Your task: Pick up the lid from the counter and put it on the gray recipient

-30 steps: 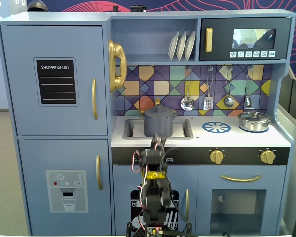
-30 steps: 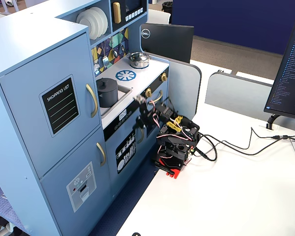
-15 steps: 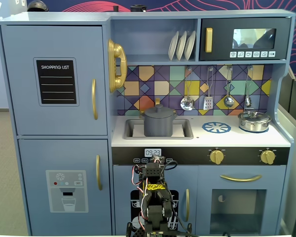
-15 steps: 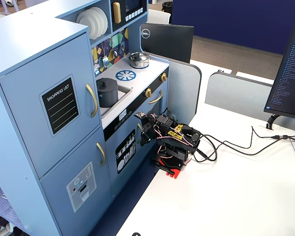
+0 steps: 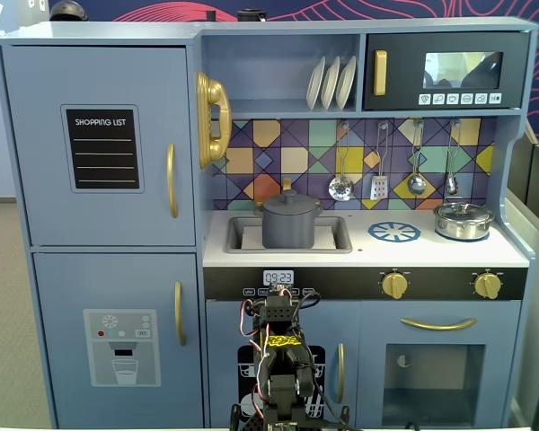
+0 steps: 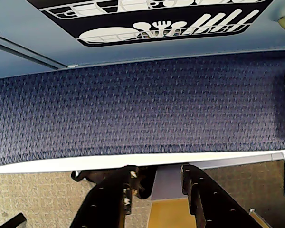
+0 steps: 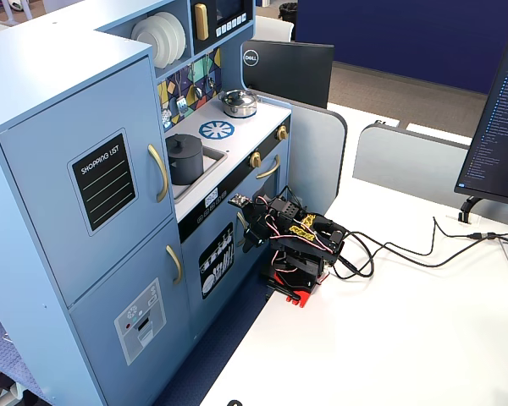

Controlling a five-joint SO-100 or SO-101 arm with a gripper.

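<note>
Lid on the gray pot in the sink, arm folded low in front of the toy kitchen

In a fixed view the silver pot [image 5: 463, 220] sits at 3 o'clock from the gray recipient [image 5: 289, 223], which stands in the sink [image 5: 236, 235] with the lid [image 5: 288, 200] resting on top. The end effector [image 6: 157, 178] is released, holding nothing, its fingers [image 6: 200, 187] apart over blue carpet [image 6: 142, 109]; the pot lies well apart at 12 o'clock above the arm [image 5: 279, 359]. The arm's base sits on a white tabletop [image 7: 389, 338] beside monitors [image 7: 495, 135]
</note>
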